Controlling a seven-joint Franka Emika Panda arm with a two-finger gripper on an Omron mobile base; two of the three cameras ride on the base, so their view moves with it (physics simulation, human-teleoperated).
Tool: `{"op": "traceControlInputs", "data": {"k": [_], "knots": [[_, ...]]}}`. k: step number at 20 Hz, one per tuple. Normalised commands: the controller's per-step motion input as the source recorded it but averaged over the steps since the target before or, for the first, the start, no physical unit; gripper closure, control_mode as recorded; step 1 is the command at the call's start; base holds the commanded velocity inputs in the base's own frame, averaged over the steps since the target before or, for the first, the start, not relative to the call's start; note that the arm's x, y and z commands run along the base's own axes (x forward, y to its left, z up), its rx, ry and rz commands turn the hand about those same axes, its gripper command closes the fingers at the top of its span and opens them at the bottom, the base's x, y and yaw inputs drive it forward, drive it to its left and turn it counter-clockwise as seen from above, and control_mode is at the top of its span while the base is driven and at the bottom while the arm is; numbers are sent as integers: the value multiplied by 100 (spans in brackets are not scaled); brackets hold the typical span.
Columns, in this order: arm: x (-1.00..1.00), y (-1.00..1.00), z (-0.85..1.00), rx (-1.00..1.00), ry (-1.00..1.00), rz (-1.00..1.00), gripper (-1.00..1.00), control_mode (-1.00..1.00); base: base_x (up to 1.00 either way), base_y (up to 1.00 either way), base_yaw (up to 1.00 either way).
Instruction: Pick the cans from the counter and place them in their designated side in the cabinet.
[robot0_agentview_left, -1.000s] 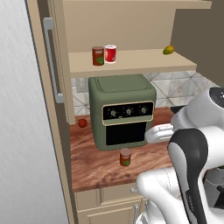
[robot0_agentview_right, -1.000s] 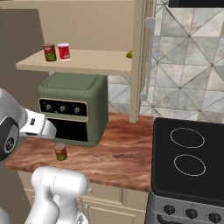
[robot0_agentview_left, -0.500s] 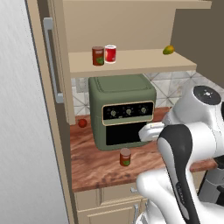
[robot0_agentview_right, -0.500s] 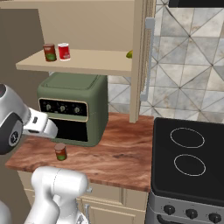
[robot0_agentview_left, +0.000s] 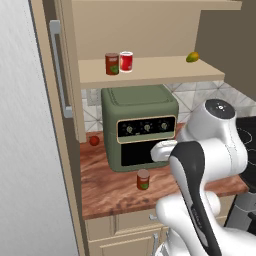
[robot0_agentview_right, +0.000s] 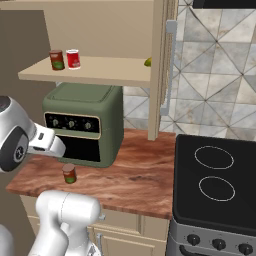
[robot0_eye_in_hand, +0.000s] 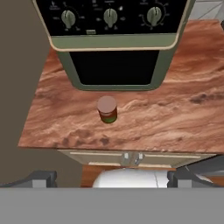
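Simulated kitchen, with the arm poised over one remaining can. A brown-red can with a green label patch stands upright on the wood-grain surface, just in front of the green oven and near the front edge, where it is free on all sides for a reach from above. Two further cans, one brown-red and one bright red, stand side by side, close together, on the left part of the cabinet shelf; their grouping suggests this is the side designated for cans, while a small yellow-green fruit lies at the opposite end. A small red fruit rests on the surface left of the oven and is not part of the task. The gripper is spread wide and holds nothing; in the hand view its dark finger tips sit apart at the bottom with the can ahead, roughly centred, an arrangement that appears to prepare a descent onto it.
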Motion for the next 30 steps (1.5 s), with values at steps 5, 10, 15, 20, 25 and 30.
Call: {"op": "traceControlInputs", "data": {"k": [5, 10, 15, 20, 25, 30], "knots": [[18, 11, -20, 0, 0, 0, -100, -100, 0, 0, 0], [10, 1, -20, 0, 0, 0, -100, -100, 0, 0, 0], [8, 0, -19, 0, 0, 0, -100, -100, 0, 0, 0], [11, 0, -20, 0, 3, 0, -100, -100, 0, 0, 0], [10, 1, -18, 0, 2, 2, -100, -100, 0, 0, 0], [10, 6, -18, 0, 0, 3, -100, -100, 0, 0, 0]]}}
